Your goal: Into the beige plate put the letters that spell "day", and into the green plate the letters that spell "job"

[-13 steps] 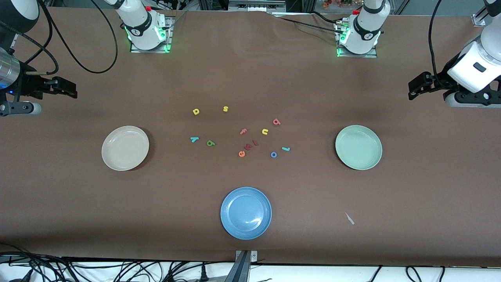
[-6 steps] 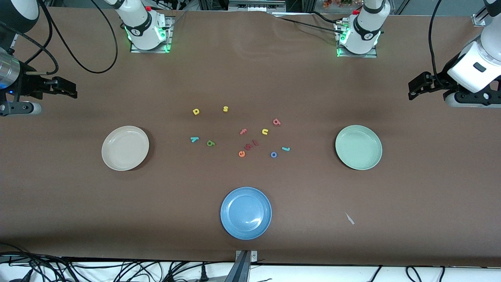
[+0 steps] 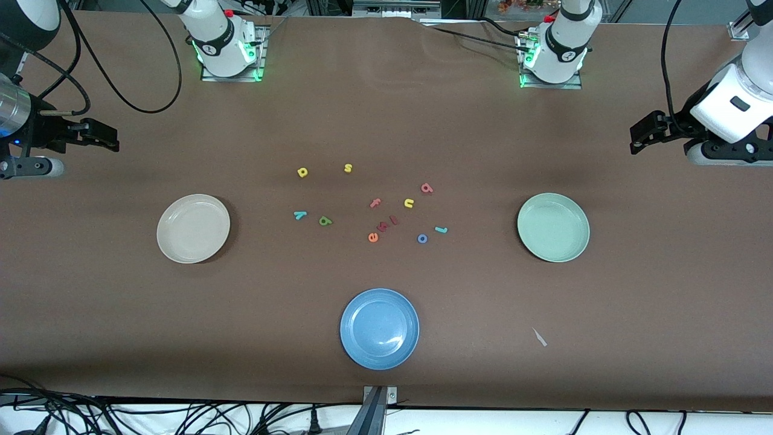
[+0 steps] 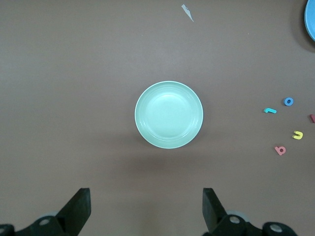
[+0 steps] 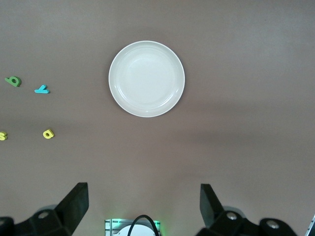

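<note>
The beige plate [image 3: 193, 228] [image 5: 146, 78] lies toward the right arm's end, the green plate [image 3: 553, 227] [image 4: 169, 114] toward the left arm's end. Between them lie the yellow "d" [image 3: 302, 173] [image 5: 48, 133], olive "a" [image 3: 325, 221] [image 5: 13, 81], teal "y" [image 3: 299, 214] [image 5: 42, 89], teal "j" [image 3: 441, 229] [image 4: 269, 110], blue "o" [image 3: 422, 238] [image 4: 289, 102] and pinkish-red "b" [image 3: 427, 188] [image 4: 280, 150]. Both plates hold nothing. My right gripper [image 3: 112, 138] [image 5: 142, 196] hangs open over bare table at its end. My left gripper [image 3: 635, 140] [image 4: 146, 201] hangs open at the other end, empty.
A blue plate [image 3: 379, 328] sits nearest the front camera. Among the letters also lie a yellow "s" [image 3: 348, 168], yellow "u" [image 3: 409, 203], pink "f" [image 3: 375, 203], orange "e" [image 3: 373, 237] and a red letter [image 3: 394, 220]. A small pale scrap [image 3: 539, 337] lies near the front edge.
</note>
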Motion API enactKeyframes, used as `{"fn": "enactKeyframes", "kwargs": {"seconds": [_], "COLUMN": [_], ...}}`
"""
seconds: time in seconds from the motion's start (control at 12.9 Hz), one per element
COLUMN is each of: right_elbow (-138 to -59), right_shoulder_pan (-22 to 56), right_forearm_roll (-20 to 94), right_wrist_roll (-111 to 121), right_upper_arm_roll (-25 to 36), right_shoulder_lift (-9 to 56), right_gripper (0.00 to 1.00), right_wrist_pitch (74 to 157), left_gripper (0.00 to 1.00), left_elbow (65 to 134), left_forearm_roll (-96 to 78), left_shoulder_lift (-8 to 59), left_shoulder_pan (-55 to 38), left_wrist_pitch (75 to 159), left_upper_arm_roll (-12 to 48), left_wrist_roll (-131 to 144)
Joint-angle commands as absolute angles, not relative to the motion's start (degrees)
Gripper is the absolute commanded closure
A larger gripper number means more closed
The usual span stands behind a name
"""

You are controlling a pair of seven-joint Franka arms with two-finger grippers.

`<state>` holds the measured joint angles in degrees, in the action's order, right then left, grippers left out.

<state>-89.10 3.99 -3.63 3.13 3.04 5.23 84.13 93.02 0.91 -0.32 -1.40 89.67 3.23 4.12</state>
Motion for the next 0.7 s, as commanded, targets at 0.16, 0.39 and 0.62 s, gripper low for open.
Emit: {"fn": "enactKeyframes", "kwargs": {"seconds": [0.16,0.39,0.62], "right_elbow": [-88.0,-88.0,-87.9], "right_shoulder_pan": [3.8,3.8,3.7], "right_forearm_roll": [-3.7,-3.7,-1.3], "right_wrist_roll": [3.6,3.4,3.4], "right_upper_arm_roll": [3.0,3.1,3.2], "right_shoulder_lift": [5.7,5.7,5.7], "right_gripper": [0.0,0.0,0.0], "right_wrist_pitch": [83.1,83.2,83.8], "left_gripper": [0.0,0.0,0.0], "left_elbow": [91.6,91.6,91.5], "left_forearm_roll": [0.3,0.1,-0.4], "left_shoulder_lift": [0.2,0.3,1.0], "left_shoulder_pan": [-1.1,-1.7,-1.9], "left_wrist_pitch": [88.3,88.3,88.4], "left_upper_arm_roll": [3.3,3.3,3.5], "left_wrist_roll": [3.1,3.5,3.8]}}
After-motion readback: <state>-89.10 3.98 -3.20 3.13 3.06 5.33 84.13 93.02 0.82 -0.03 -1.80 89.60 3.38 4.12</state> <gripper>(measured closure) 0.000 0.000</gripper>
